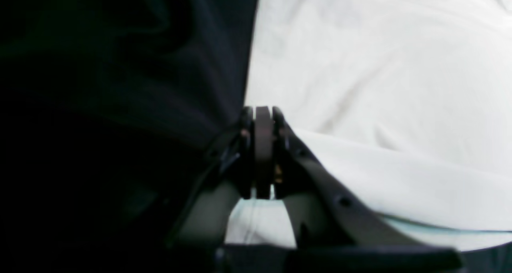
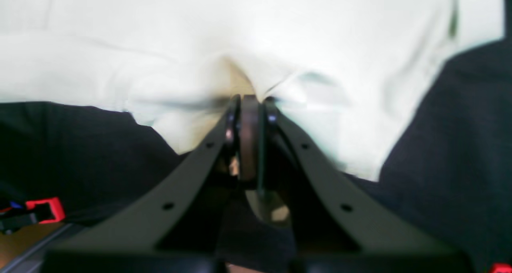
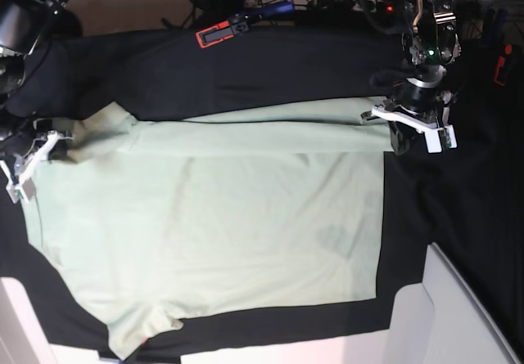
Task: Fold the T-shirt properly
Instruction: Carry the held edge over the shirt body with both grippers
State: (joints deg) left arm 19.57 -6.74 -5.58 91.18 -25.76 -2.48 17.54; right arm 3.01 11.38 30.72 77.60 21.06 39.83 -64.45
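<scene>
T-shirt (image 3: 213, 233) partly spread, far edge lifted by both grippers, black cloth (image 3: 270, 74) beneath

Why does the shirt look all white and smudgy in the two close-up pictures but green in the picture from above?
In the left wrist view the T-shirt is overexposed to near white and soft, with the left gripper blurred; in the right wrist view the fabric around the right gripper is smeared and out of focus; the base view is sharper and shows its true pale green.
</scene>
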